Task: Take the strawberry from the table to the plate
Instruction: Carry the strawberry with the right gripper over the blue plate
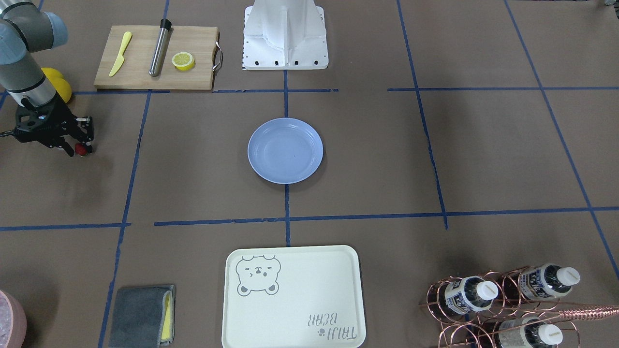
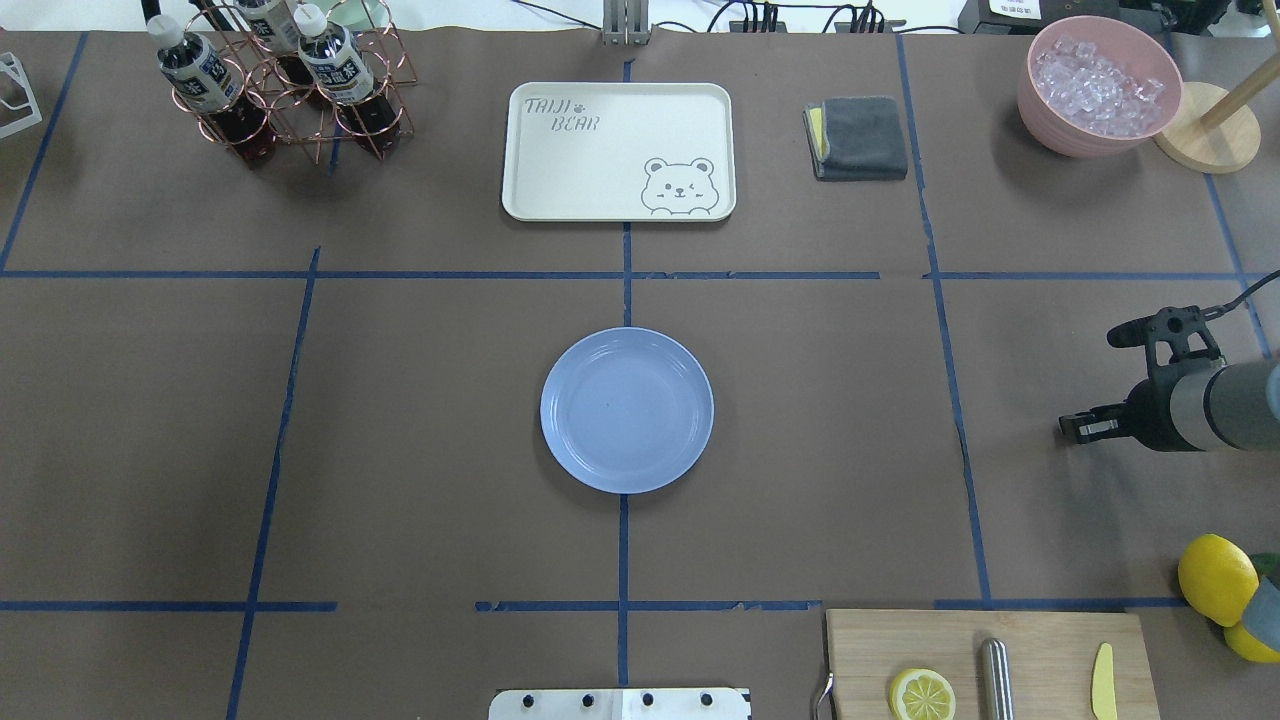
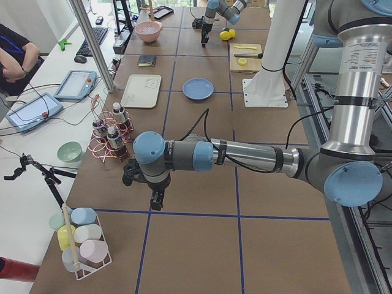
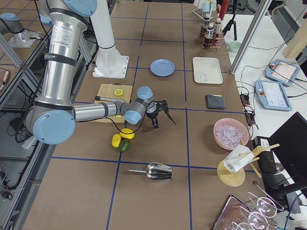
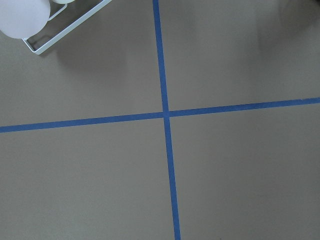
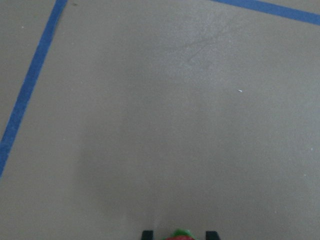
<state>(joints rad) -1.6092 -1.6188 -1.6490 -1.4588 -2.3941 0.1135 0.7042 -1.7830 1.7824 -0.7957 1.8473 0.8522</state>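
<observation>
Showing the grasp step, by judgement: strawberry (image 1: 83, 150) between the closing fingertips of the right hand (image 1: 80, 147), far out on the robot's right side of the worktop (image 1: 435, 159) and well apart from the plate (image 1: 285, 151). Seen from the right wrist view as a red body with a green cap, sitting between two black fingertips, still resting on the surface. Calls next for closing the fingers on it and lifting, then a level sweep towards the centre, across one blue tape line (image 1: 138, 145), then a descent into the plate's well and a spreading of the fingers; best released low, against a roll over the rim.

Strawberry: tiny, rounded, dark red, probably smooth enough to slip under a loose pinch. Plate: round, shallow, light blue, glossy, raised rim, nothing on it. Worktop: flat, matte brown, paper-like, gridded with thin blue tape.

Left hand (image 3: 157, 199): hanging over the robot's left end of the worktop, shown in a side view only; spread or pressed together, cannot tell.
</observation>
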